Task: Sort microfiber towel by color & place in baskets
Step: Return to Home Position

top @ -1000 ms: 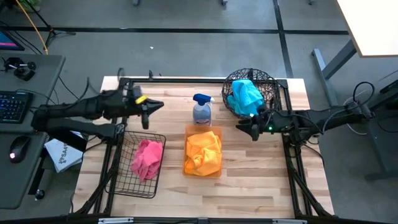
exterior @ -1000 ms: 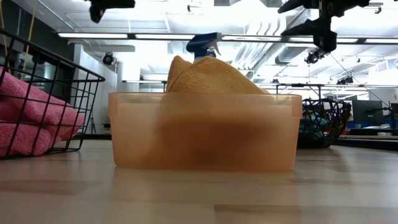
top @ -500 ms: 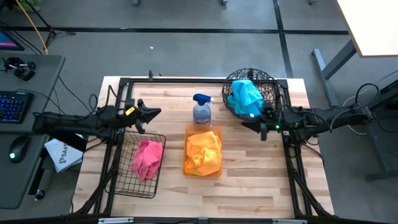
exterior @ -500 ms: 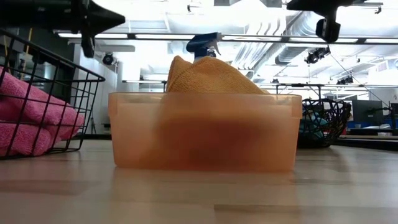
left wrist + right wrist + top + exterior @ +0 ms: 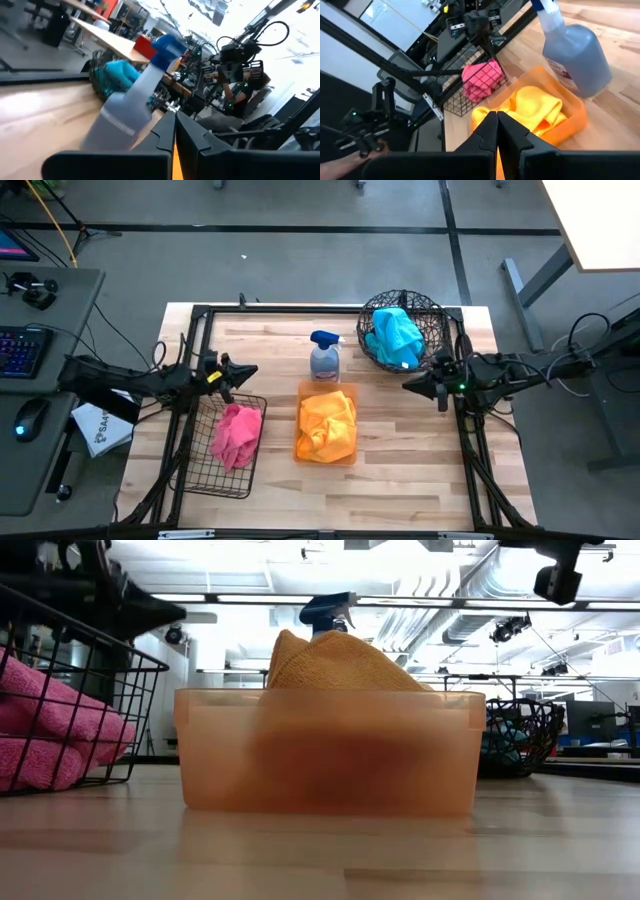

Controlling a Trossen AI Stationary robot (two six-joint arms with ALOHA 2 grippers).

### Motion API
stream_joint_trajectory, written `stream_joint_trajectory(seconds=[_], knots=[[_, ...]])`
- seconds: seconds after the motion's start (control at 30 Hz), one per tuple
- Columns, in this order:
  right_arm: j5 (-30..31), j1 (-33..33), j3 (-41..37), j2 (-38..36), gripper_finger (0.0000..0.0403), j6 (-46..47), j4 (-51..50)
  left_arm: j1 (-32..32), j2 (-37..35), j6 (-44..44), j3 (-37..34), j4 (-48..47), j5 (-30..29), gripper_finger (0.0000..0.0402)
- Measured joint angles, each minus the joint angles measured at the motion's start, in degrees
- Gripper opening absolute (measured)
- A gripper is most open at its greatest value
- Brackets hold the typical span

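Note:
Each of the three baskets holds a towel. A pink towel (image 5: 236, 435) lies in the black wire-grid basket (image 5: 215, 480). A yellow-orange one (image 5: 326, 425) fills the orange bin (image 5: 345, 461), and a teal one (image 5: 395, 335) sits in the round wire basket (image 5: 430, 315). My left gripper (image 5: 250, 368) is shut on nothing, above the grid basket's far edge. My right gripper (image 5: 407, 384) is shut on nothing, just near of the round basket. In the wrist views both finger pairs, left (image 5: 174, 117) and right (image 5: 497, 116), meet with nothing between them.
A blue-capped spray bottle (image 5: 324, 358) stands upright between the bin and the table's far edge. A black frame (image 5: 300, 308) runs around the table. Bare wood lies along the near edge (image 5: 330, 500). A desk with a keyboard (image 5: 20, 350) stands to the left.
My left gripper has drawn back toward the table's left edge and come down to the grid basket's far rim. My right gripper has shut and pulled back toward the table's right edge. The towels and baskets have stayed where they were.

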Motion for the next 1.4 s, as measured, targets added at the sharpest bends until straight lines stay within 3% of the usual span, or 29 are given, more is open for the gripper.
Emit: stream_joint_trajectory(seconds=[0.1, 0.4, 0.5, 0.6, 0.73, 0.9, 1.07, 1.27, 1.4], knots=[[0.04, 1.06, 0.00, -1.27, 0.0000, 0.53, -2.26, -0.09, -1.90, -2.64, -2.99, -0.26, -0.31, 0.0000], [0.28, 5.47, -1.64, -2.33, 0.0000, -0.09, -5.77, -0.02, -7.19, -3.56, -3.01, -4.61, -4.02, 0.0000], [0.36, 7.08, -6.06, -3.15, 0.0000, -0.96, -0.18, -0.02, -7.40, -5.34, -3.01, -4.38, -4.35, 0.0000], [0.41, 7.32, -13.52, -4.60, 0.0000, -2.89, 13.05, 0.00, -7.40, -5.30, -3.01, -3.22, -3.87, 0.0000], [-2.82, 2.31, -21.73, -7.18, 0.0000, -6.29, 25.26, 0.00, -7.33, -5.30, -3.01, -3.15, -3.17, 0.0000], [-14.05, -10.06, -23.61, -12.37, 0.0000, -11.76, 25.50, 0.02, -7.33, -5.30, -3.01, -3.19, -3.13, 0.0000], [-20.81, -18.67, -23.61, -17.15, 0.0000, -18.32, 23.84, 0.02, -7.33, -5.30, -3.01, -3.21, -3.06, 0.0000], [-21.57, -19.59, -23.61, -21.09, 0.0000, -20.10, 18.63, 0.02, -7.33, -5.30, -3.01, -3.21, -3.06, 0.0000], [-20.72, -16.97, -25.70, -22.39, 0.0000, -19.20, 22.15, 0.02, -7.33, -5.30, -3.01, -3.23, -3.06, 0.0000]])
